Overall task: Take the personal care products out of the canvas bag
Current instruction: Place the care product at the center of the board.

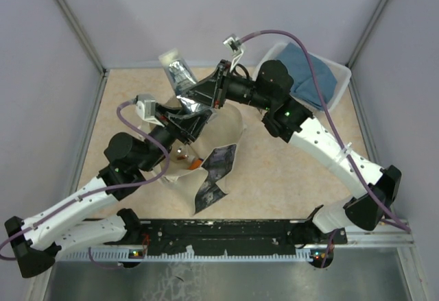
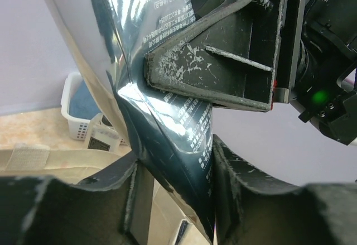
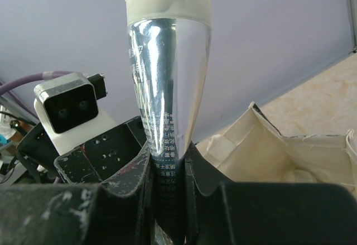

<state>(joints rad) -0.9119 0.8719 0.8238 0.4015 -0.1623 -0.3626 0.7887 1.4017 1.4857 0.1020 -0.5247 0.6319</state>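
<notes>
The right tool is clamped on a silver tube with a pale cap. It holds the tube cap-up, above the far rim of the canvas bag, which sits open-mouthed on the tabletop. Held this high, the tube is free of the cloth. The left tool has its jaws either side of the tube's dark lower part, probably to share or take over the hold (whether they press it yet I cannot tell). The tube's bottom end is cut off in the right wrist view. Inside the bag something orange shows, too small to name. Beyond, a white basket holds a blue cloth.
</notes>
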